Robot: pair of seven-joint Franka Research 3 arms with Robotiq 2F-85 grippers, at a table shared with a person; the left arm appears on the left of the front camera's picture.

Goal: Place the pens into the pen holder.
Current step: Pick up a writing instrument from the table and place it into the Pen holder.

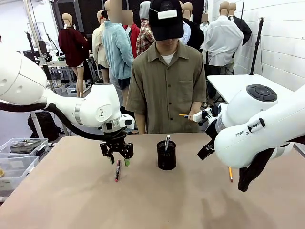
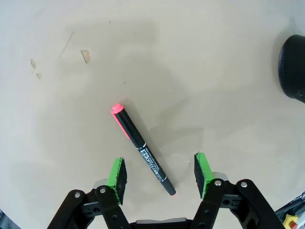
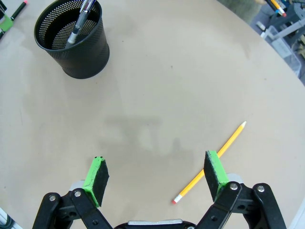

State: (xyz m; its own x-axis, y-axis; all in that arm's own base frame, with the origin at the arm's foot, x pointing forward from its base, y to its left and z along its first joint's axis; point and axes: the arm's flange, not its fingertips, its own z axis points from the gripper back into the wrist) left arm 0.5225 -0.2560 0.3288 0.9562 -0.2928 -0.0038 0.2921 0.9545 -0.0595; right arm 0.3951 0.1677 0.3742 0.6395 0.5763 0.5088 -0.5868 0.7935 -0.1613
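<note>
While the left gripper (image 1: pixel 116 153) hangs just above the tabletop (image 1: pixel 71 200), its fingers stand apart and hold nothing. Dark pen with red ends (image 1: pixel 117 170) lies flat right below them, left of the pen holder (image 1: pixel 166 160).

Left wrist view: left gripper (image 2: pixel 159 157) straddles the thin end of that pen (image 2: pixel 131 131). Green pads (image 2: pixel 116 174) sit clear of it on both sides, no contact. Pen runs diagonally, fat red cap pointing away from the fingers. Holder's black wall (image 2: pixel 293 67) is at the frame's right edge, well apart.

Silver-grey pen (image 1: pixel 167 142) is in the holder, leaning on the rim; also seen from the right wrist (image 3: pixel 81 21) inside the mesh cup (image 3: pixel 88 59).

Right gripper (image 3: pixel 155 160): fingers wide apart, nothing between them. Orange-yellow pen (image 3: pixel 232 139) lies flat on the tabletop, crossing behind one green pad (image 3: pixel 214 169) in that view. Can't tell if they touch. From the front it lies (image 1: pixel 230 173) right of the holder, under the right arm.
</note>
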